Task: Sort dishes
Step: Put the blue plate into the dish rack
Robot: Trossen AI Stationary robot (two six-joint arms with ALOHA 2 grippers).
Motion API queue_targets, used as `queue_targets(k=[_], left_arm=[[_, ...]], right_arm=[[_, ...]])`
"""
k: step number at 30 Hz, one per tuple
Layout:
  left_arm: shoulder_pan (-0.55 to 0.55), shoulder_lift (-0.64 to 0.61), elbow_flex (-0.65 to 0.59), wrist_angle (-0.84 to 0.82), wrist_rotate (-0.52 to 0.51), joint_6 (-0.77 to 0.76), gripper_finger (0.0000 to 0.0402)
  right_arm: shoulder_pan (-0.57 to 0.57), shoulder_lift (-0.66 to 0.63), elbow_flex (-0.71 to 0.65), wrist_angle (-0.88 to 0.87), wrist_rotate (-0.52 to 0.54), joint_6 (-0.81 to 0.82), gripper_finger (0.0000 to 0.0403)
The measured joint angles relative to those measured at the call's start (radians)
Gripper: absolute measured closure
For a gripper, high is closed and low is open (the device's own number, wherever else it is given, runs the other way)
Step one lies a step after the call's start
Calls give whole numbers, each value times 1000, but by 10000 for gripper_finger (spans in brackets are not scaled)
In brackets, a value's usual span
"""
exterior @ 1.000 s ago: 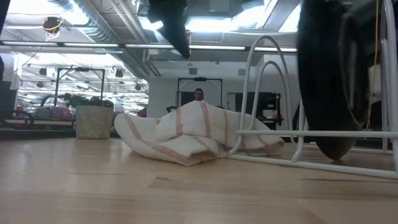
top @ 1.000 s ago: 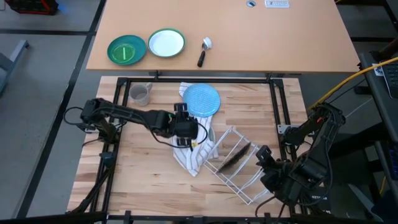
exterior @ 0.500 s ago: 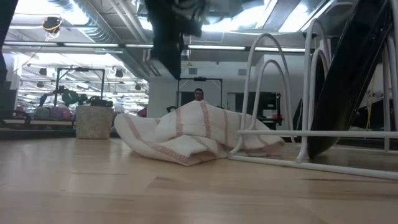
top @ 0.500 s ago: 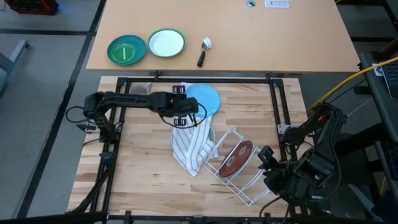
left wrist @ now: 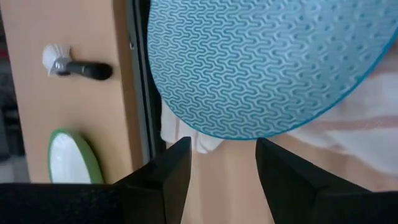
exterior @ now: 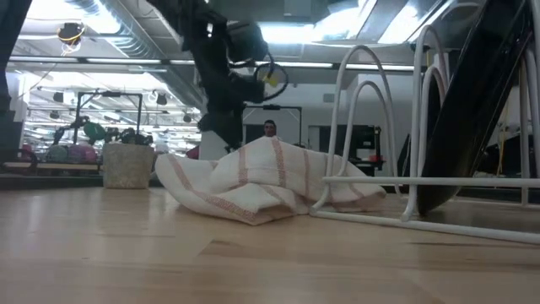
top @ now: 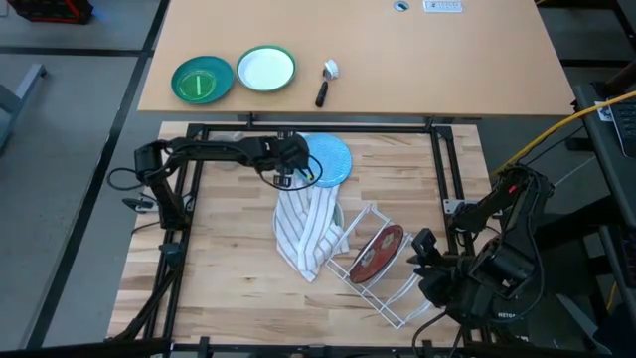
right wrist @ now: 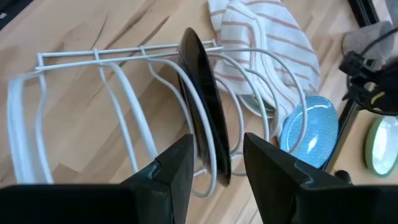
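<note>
My left gripper hung over the table's far edge with its fingers apart and empty, just short of the light blue plate lying on the striped cloth. My right gripper waited, fingers apart, beside the white rack, where the dark red plate leaned in a slot.

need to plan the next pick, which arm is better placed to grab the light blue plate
Left. The left gripper is open and hovers at the light blue plate edge, while the right gripper waits beside the white rack.
</note>
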Motion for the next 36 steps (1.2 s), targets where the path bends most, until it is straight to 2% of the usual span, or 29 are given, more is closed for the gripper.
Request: queue_targets(k=[6, 10, 14, 19, 27, 31, 36], left_arm=[[39, 5, -84, 60, 79, 183, 233], [41, 5, -132, 122, 86, 258, 233], [41, 5, -174, 256, 109, 354, 233], [43, 5, -198, 293, 136, 457, 233], [44, 5, -203, 291, 139, 457, 233], [66, 11, -202, 295, 201, 459, 233], [91, 36, -202, 319, 206, 483, 233]], right_arm=[[0, 0, 0, 6, 6, 1, 258], [0, 0, 0, 10, 16, 1, 258], [0, 0, 0, 10, 21, 1, 258], [0, 0, -1, 23, 21, 1, 258], [0, 0, -1, 66, 21, 1, 258], [0, 0, -1, 68, 21, 1, 258], [0, 0, -1, 70, 21, 1, 258]])
